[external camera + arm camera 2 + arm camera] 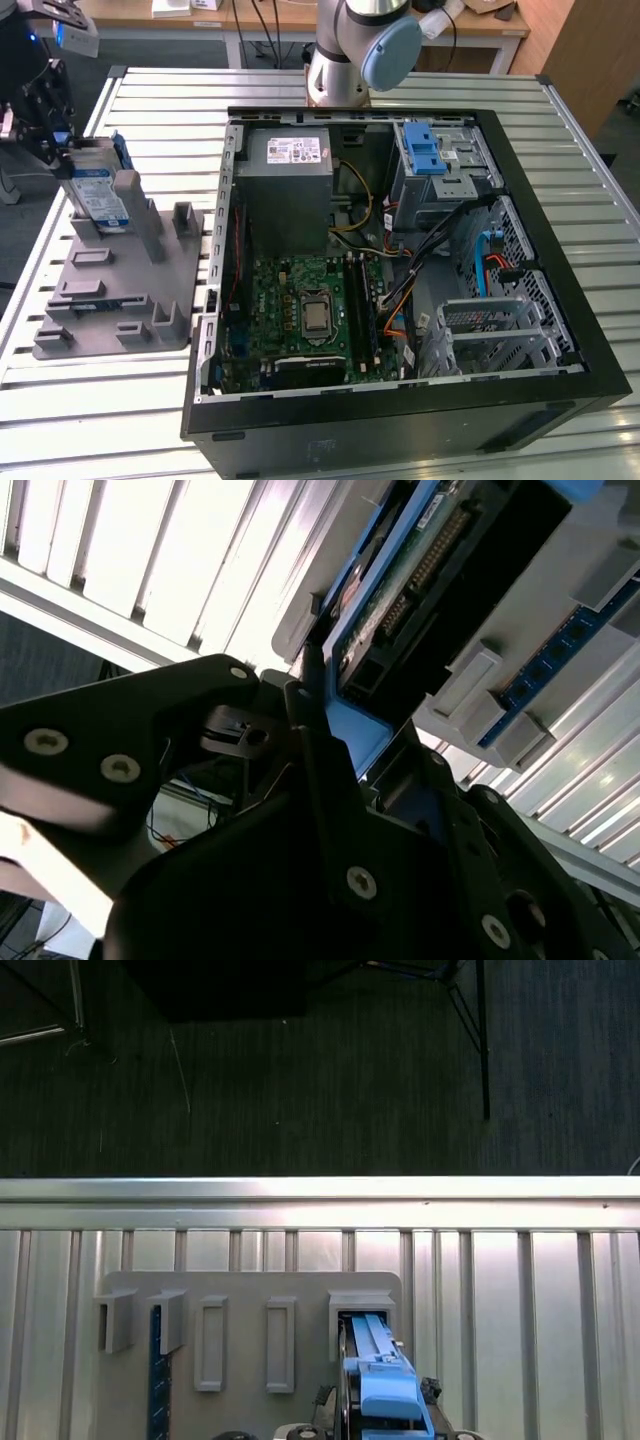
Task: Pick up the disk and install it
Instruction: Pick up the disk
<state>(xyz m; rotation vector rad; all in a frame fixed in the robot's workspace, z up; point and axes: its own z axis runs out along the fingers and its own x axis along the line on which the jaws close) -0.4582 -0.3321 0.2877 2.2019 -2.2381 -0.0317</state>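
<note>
Slatted metal table point(150, 100). A grey slotted fixture point(110, 290) lies flat near the table's edge at the exterior view's left. An open computer case point(400, 425) lies on its side just beside it and takes up the middle of the table.

The disk point(100, 195) stands on end in a slot at the fixture's far corner, the one nearest that table edge. It leans a little and its white and blue label faces the exterior camera. In the second wrist view the disk's point(420, 560) green circuit side and black connector end show, with the blue side rail running along it. In the first wrist view the disk point(380, 1385) is seen end-on, with the rail's blue tip sitting in its slot on the fixture point(240, 1290). A thin blue strip point(157, 1380) stands in another slot, well apart.

The gripper point(50, 130) is black and sits at the disk's upper end, over the fixture's far corner. Its body closes around the blue rail end in the second wrist view — contact looks likely. Whether the claw is clamped on the disk or merely set around it, I cannot tell. The disk's lower end is seated in the fixture.

Inside the case: a grey power-supply box point(290, 175) at the far side, a green motherboard point(300, 310) nearer, and a grey drive cage point(430, 175) with a blue latch — no drive seen in it. The arm's base point(345, 60) stands at the table's far edge behind the case.
</note>
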